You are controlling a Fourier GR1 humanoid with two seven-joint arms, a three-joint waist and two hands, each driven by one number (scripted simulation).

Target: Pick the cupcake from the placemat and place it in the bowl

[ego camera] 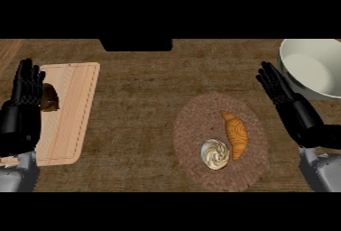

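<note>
Head view: at the left edge the left robot hand (23, 106) rests with straight fingers, holding nothing, over a wooden cutting board (70, 113) and partly hides a dark brown item (50, 97). Right of centre, a round woven placemat (196, 119) on the bench (136, 90) carries the cupcake (215, 154), a cream frosting swirl seen from above, just beside an orange croissant (235, 134). Farther right, the right robot hand (286, 99) is also straight-fingered and empty, beside the white bowl (313, 72) at upper right.

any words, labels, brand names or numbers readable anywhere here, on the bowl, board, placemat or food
None: no text can be read in the head view.
The bowl, wooden board, placemat, cupcake and croissant all show plain surfaces, with no lettering, numbers or signs.
</note>
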